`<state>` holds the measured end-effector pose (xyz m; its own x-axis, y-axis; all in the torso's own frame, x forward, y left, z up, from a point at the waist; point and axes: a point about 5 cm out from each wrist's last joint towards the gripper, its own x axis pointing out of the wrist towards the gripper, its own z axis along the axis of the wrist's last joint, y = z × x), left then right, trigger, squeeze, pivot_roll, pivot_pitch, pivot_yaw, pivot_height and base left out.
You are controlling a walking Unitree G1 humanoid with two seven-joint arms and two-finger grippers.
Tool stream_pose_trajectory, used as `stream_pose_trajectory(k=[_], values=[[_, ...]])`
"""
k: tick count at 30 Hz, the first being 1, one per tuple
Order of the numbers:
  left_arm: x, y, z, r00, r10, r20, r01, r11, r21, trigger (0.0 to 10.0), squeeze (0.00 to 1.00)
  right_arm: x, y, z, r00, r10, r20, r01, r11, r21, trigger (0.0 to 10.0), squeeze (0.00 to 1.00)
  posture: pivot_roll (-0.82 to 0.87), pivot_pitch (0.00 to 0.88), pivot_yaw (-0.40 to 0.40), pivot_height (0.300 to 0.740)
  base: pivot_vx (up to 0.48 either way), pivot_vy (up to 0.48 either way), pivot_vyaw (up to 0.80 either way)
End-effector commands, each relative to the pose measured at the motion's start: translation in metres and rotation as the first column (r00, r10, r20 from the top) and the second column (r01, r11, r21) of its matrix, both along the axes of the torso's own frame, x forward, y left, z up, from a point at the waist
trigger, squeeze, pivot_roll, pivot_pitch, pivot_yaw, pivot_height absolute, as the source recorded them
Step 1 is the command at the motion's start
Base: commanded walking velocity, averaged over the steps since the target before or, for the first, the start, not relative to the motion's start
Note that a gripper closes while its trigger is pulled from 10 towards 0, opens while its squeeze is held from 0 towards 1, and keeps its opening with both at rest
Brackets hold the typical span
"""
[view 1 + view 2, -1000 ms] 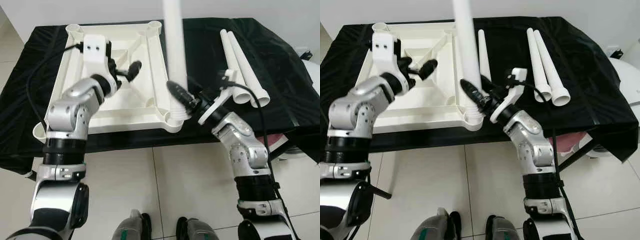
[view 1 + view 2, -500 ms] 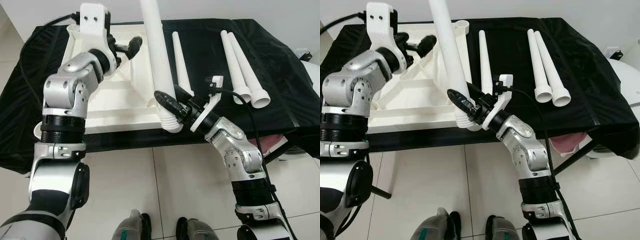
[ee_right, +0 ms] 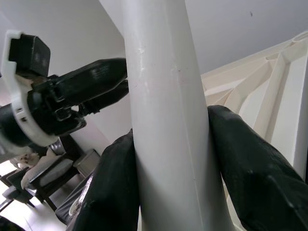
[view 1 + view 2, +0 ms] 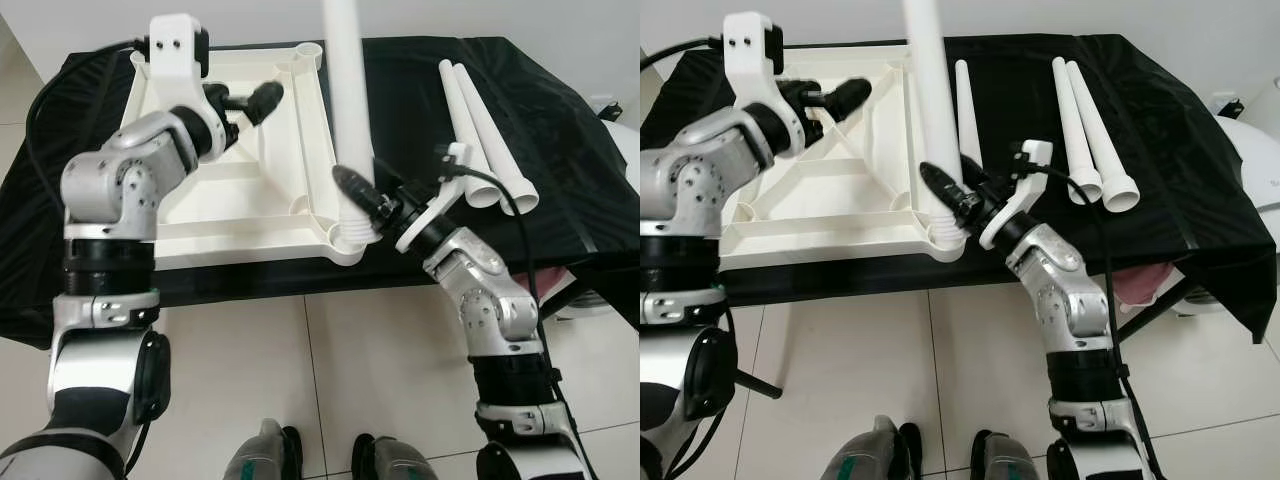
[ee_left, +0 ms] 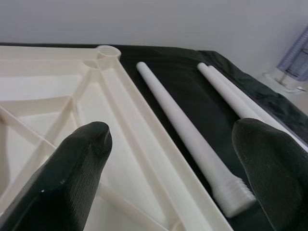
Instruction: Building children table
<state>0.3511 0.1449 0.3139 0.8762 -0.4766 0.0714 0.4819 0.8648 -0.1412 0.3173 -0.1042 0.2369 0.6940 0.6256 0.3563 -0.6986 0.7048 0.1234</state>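
A black cloth-covered bench (image 4: 560, 130) held a big white plastic tabletop (image 4: 200, 215), upside down. At its near right corner stood a long white leg (image 4: 350, 100), squeezed by the right gripper (image 4: 362, 200). The left gripper (image 4: 250, 100) hung open above the tabletop's far side.

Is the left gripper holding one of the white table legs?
No, the left gripper is open above the upturned tabletop, with nothing between its black fingers.

Right tool (image 4: 362, 203) clamped shut; left tool (image 4: 252, 103) raised, fingers spread.
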Motion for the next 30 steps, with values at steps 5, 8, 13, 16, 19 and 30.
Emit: stream_pose_trajectory(k=[5,8,13,16,19,30], values=[[-0.021,-0.029,0.014,0.947,-0.316,0.056,0.318,0.947,-0.038,10.0,0.0,0.003,0.002,0.001,1.0,0.012,0.014,-0.011,1.0,-0.018,10.0,0.0,-0.03,0.131,0.013,0.74,0.0,0.0,0.0],[-0.027,-0.04,0.026,0.92,-0.384,0.082,0.391,0.915,-0.101,10.0,0.0,0.004,0.004,0.001,1.0,0.022,0.017,-0.022,0.999,-0.03,10.0,0.0,-0.02,0.132,0.01,0.74,0.0,0.0,0.0],[-0.036,-0.053,0.044,0.873,-0.473,0.117,0.486,0.862,-0.144,10.0,0.0,0.005,0.007,0.001,0.998,0.061,0.027,-0.059,0.997,-0.059,10.0,0.0,-0.02,0.129,-0.001,0.74,0.0,0.0,0.0],[-0.037,-0.059,0.048,0.853,-0.509,0.112,0.521,0.839,-0.16,10.0,0.0,0.005,0.009,0.002,0.995,0.089,0.038,-0.086,0.993,-0.083,10.0,0.0,-0.02,0.127,-0.003,0.74,0.0,0.0,0.0],[-0.036,-0.063,0.047,0.847,-0.524,0.092,0.532,0.831,-0.163,10.0,0.0,0.004,0.011,0.005,0.991,0.122,0.055,-0.116,0.989,-0.096,10.0,0.0,-0.02,0.124,-0.006,0.74,0.0,0.0,0.0],[-0.015,-0.058,0.031,0.911,-0.411,-0.027,0.407,0.909,-0.093,10.0,0.0,0.003,0.01,0.013,0.986,0.131,0.101,-0.12,0.987,-0.107,10.0,0.0,-0.04,0.111,0.003,0.74,0.0,0.0,0.0]])
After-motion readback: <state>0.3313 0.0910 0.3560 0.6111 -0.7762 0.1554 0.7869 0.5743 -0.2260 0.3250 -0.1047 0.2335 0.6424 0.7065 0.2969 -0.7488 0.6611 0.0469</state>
